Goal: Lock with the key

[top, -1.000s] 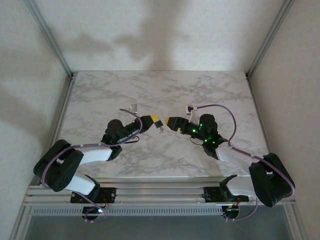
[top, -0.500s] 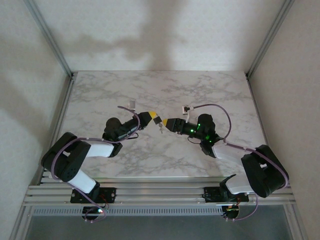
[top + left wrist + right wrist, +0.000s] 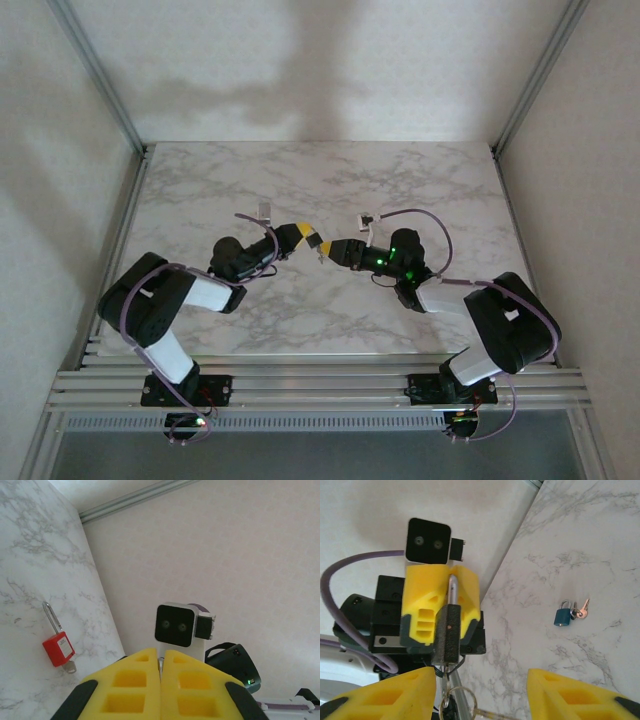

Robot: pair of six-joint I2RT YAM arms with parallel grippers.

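Observation:
My left gripper is shut on the steel shackle of a dark padlock and holds it above the table's middle. In the left wrist view the yellow fingers are pressed together with a sliver of metal between them. A key ring with a key hangs from the padlock's underside. My right gripper is part open facing the padlock, one finger on each side below it, touching nothing. In the top view the right gripper sits just right of the padlock.
A small blue padlock with keys lies on the marble table. A red padlock with a long shackle lies flat on the table, a key at its base. Aluminium frame posts stand at the back corners.
The right gripper has drawn closer to the padlock from the right. Both arms have stretched further forward, and the left gripper has shifted slightly with the padlock.

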